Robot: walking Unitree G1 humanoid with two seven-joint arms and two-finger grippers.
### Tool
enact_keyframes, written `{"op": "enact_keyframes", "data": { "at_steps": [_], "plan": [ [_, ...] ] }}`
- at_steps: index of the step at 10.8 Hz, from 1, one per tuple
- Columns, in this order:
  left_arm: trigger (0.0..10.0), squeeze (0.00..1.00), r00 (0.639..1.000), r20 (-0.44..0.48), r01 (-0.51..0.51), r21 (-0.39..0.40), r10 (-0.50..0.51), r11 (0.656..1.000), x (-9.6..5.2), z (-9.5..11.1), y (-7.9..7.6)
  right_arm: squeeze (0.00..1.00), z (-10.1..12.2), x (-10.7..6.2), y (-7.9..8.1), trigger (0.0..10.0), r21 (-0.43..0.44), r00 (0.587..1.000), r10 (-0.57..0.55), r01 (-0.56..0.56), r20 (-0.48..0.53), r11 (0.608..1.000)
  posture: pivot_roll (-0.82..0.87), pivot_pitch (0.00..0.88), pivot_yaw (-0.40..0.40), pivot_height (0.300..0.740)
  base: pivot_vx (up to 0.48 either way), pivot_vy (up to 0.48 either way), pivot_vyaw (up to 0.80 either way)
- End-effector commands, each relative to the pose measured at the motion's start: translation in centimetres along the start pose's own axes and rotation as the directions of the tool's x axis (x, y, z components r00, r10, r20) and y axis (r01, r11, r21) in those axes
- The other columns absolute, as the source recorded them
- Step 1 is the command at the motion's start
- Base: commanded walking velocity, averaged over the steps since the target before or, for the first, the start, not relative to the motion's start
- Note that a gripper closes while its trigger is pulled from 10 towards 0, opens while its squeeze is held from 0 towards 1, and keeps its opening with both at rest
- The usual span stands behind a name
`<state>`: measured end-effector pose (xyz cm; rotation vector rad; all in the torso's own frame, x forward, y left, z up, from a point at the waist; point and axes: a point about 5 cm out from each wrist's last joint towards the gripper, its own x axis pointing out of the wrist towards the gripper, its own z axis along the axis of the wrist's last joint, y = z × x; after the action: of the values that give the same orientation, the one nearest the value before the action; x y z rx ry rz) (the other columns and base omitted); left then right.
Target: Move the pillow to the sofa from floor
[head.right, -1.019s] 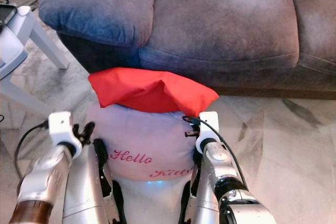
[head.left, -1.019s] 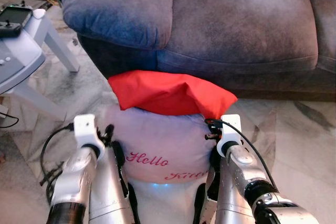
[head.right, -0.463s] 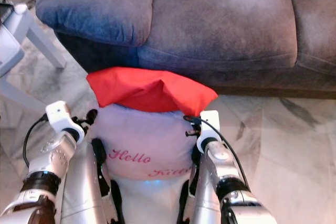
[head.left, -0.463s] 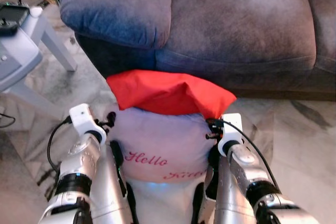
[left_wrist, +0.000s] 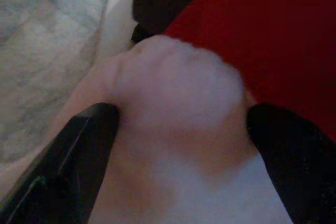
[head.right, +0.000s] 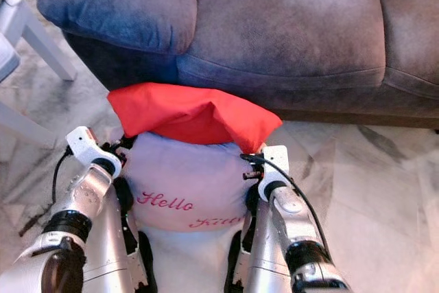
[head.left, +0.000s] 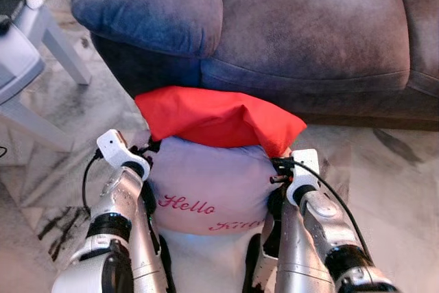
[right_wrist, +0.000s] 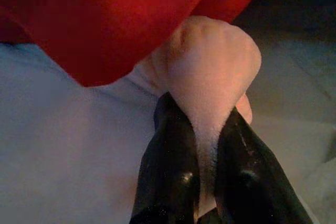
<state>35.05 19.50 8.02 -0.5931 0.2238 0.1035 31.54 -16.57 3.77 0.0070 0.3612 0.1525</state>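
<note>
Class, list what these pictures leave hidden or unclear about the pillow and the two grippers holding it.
- Pillow: its underside is hidden by its own bulk and the arms in the eye views.
- Second embroidered word: partly hidden behind the right arm.
- Left gripper: blurred, fingertips cut off by the wrist view's edges.
- Right gripper: fingertips buried in a pinched corner.

One pillow (head.left: 206, 193), one sofa (head.left: 288, 32), one white table (head.left: 27, 53), two claws.

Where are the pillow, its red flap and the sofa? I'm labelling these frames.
pillow (head.left: 206, 186): left eye view, pale front above the "Hello" lettering.
red flap (head.left: 212, 120): left eye view, middle of the red cloth.
sofa (head.left: 309, 25): left eye view, seat cushion.
</note>
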Motion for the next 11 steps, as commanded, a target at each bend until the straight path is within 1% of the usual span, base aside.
{"op": "enact_keyframes", "data": {
  "at_steps": [1, 2, 3, 4, 5, 6, 9, 11],
  "plan": [
    [10.0, 0.0, 0.995, -0.08, -0.063, 0.043, 0.066, 0.997, -0.4, -2.2, 1.0, 0.0, -0.6, -1.0, -2.0, 10.0, 0.006, 0.998, -0.063, 0.063, -0.006, 0.998, -0.07, 0.439, -0.148, 0.471, 0.0, 0.0, 0.0],
    [10.0, 0.0, 0.99, -0.101, -0.088, 0.078, 0.096, 0.993, -0.4, -2.7, 1.2, 0.0, -0.8, -1.4, -2.1, 10.0, 0.003, 0.998, -0.064, 0.064, -0.009, 0.998, -0.07, 0.443, -0.153, 0.471, 0.0, 0.0, 0.0],
    [10.0, 0.0, 0.985, -0.132, -0.095, 0.106, 0.108, 0.99, -0.4, -3.3, 1.0, 0.0, -1.1, -1.8, -2.3, 10.0, -0.002, 0.997, -0.067, 0.067, -0.022, 0.998, -0.08, 0.448, -0.158, 0.471, 0.0, 0.0, 0.0],
    [10.0, 0.0, 0.987, -0.132, -0.083, 0.056, 0.089, 0.995, -0.2, -3.4, 0.5, 0.0, -1.1, -2.0, -2.4, 10.0, -0.005, 0.997, -0.074, 0.074, -0.024, 0.997, -0.08, 0.45, -0.159, 0.471, 0.0, 0.0, 0.0],
    [8.3, 0.0, 0.988, -0.129, -0.079, 0.023, 0.081, 0.997, -0.1, -3.5, 0.2, 0.0, -1.0, -2.2, -2.6, 10.0, -0.007, 0.997, -0.077, 0.077, -0.022, 0.997, -0.08, 0.45, -0.163, 0.471, 0.0, 0.0, 0.0],
    [0.0, 0.0, 0.989, -0.125, -0.078, 0.031, 0.081, 0.997, -0.1, -3.6, 0.2, 0.0, -0.8, -2.4, -2.7, 10.0, -0.01, 0.997, -0.081, 0.08, -0.022, 0.997, -0.08, 0.449, -0.167, 0.471, 0.0, 0.0, 0.0],
    [0.0, 0.0, 0.99, -0.109, -0.088, 0.027, 0.09, 0.996, -0.1, -3.2, 0.6, 0.0, -0.4, -2.1, -2.3, 10.0, -0.009, 0.997, -0.076, 0.076, -0.021, 0.997, -0.07, 0.444, -0.168, 0.471, 0.0, 0.0, 0.0],
    [0.0, 0.0, 0.991, -0.102, -0.085, 0.032, 0.088, 0.996, -0.1, -3.1, 0.8, 0.0, -0.5, -2.1, -2.0, 10.0, -0.006, 0.997, -0.071, 0.071, -0.026, 0.997, -0.06, 0.44, -0.165, 0.471, 0.0, 0.0, 0.0]
  ]
}}
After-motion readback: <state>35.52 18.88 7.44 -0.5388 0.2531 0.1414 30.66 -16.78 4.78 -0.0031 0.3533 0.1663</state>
